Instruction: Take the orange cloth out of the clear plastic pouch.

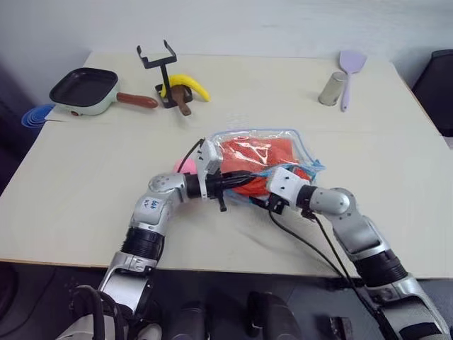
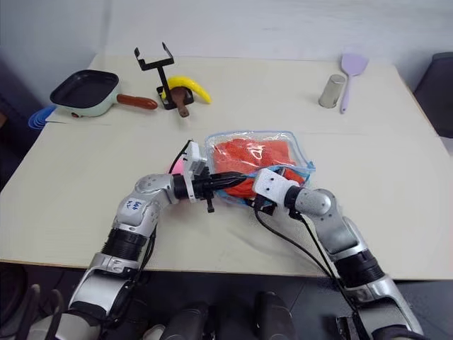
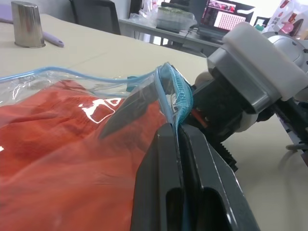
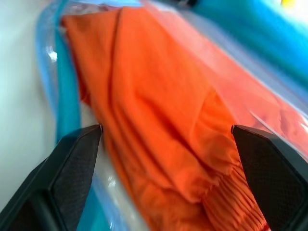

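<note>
Orange cloth [image 1: 251,152] lies wrinkled inside the clear plastic pouch [image 1: 301,142], which rests flat near the middle of the table [image 1: 396,184]. Most of the fabric is still inside; some bunches at the pouch's near, open edge, where both arms meet.

The left end effector [image 3: 178,144] has its fingers pressed together, pinching the pouch's light-blue zipper trim and lifting that lip. The right end effector [image 4: 166,144] has its fingers spread wide, with orange folds lying between them, not yet gripped.

Risks, as I judge them: if the right fingers close on plastic along with fabric, the whole pouch would drag instead of releasing the cloth. The left pinch holds only a thin strip of trim, so a hard pull could slip it free and let the mouth collapse. The two end effectors also sit very close and could collide.

The left wrist view shows the pinch on the trim plainly; the head views show it from further off. The right wrist view shows the cloth between the spread fingers. The head views take in the pan [image 1: 83,88], banana [image 1: 191,85], cup [image 1: 330,89] and spatula [image 1: 352,65] further back.
</note>
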